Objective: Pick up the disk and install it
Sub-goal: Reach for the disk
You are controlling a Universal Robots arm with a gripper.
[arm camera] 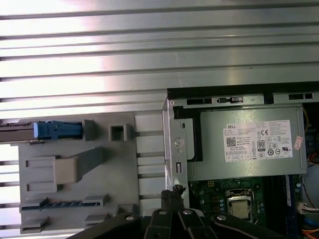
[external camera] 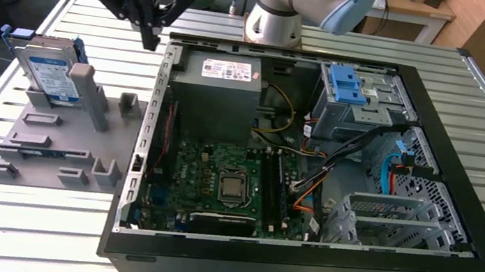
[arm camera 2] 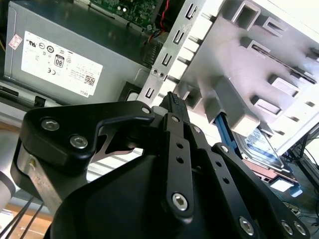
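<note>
The disk point(external camera: 51, 73), silver with a white-and-blue label in a blue carrier, stands on edge in a slot at the far end of the grey holder block point(external camera: 58, 147), at the exterior view's left. The disk's blue carrier point(arm camera: 56, 129) is seen edge-on in the first wrist view, and part of the disk point(arm camera 2: 264, 145) peeks past the block in the second wrist view. My gripper point(external camera: 150, 38) hangs above the table between the holder block and the open computer case point(external camera: 302, 256), fingertips pressed together and holding nothing. It is apart from the disk, toward the exterior view's right of it.
Inside the case are a grey power-supply box point(external camera: 215, 94), the motherboard point(external camera: 217, 182), a metal drive cage with blue latches point(external camera: 360, 99) and a second metal cage point(external camera: 391, 219). Cables cross the middle. The slatted metal table point(external camera: 15, 219) lies around them; the arm's base point(external camera: 274, 20) stands behind.
</note>
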